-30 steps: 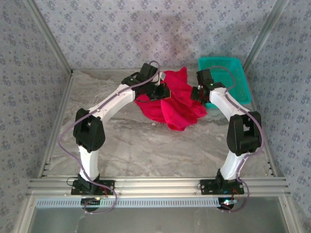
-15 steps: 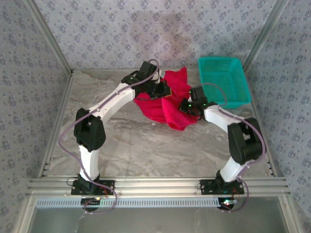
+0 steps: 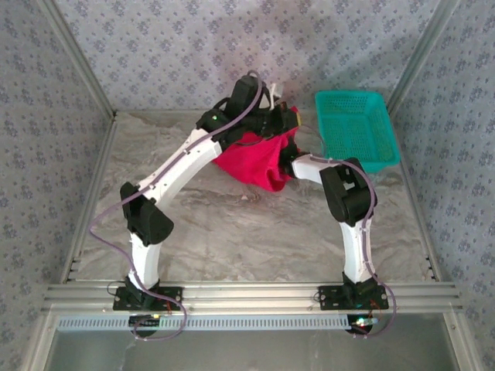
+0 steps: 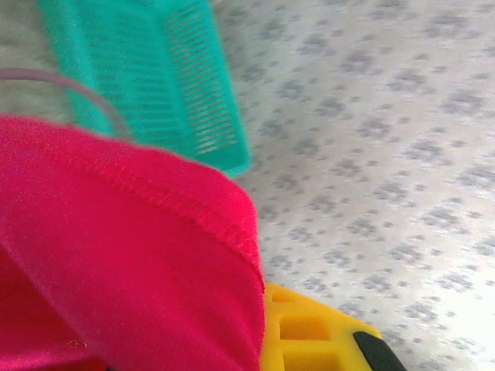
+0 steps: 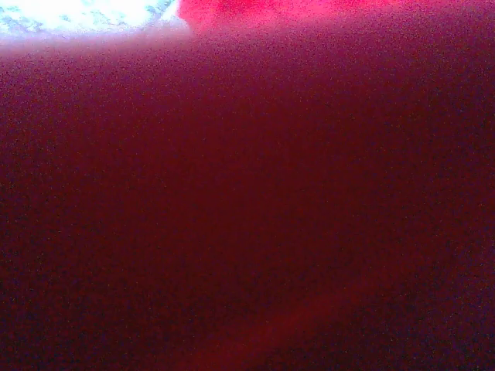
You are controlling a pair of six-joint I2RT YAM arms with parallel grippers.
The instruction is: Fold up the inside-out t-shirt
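Note:
The inside-out t-shirt [image 3: 259, 161] is bright red and hangs bunched from my left gripper [image 3: 284, 117], which is raised near the back wall and shut on its upper edge. In the left wrist view a hemmed fold of the t-shirt [image 4: 116, 255] drapes over a yellow finger [image 4: 309, 336]. The shirt's lower end droops toward the marbled table [image 3: 232, 232]. My right arm [image 3: 313, 166] reaches low into the shirt's right side, with its gripper buried in the cloth and its fingers hidden. Dark red t-shirt cloth [image 5: 247, 193] presses against the right wrist camera.
A teal mesh basket [image 3: 356, 127] stands at the back right, just right of the shirt; the left wrist view catches the basket [image 4: 155, 77] too. Patterned walls enclose the table on three sides. An aluminium rail [image 3: 247, 294] runs along the near edge.
My left gripper has risen and moved right, lifting the shirt with it. The right arm has swung left and down from beside the basket into the shirt's right side.

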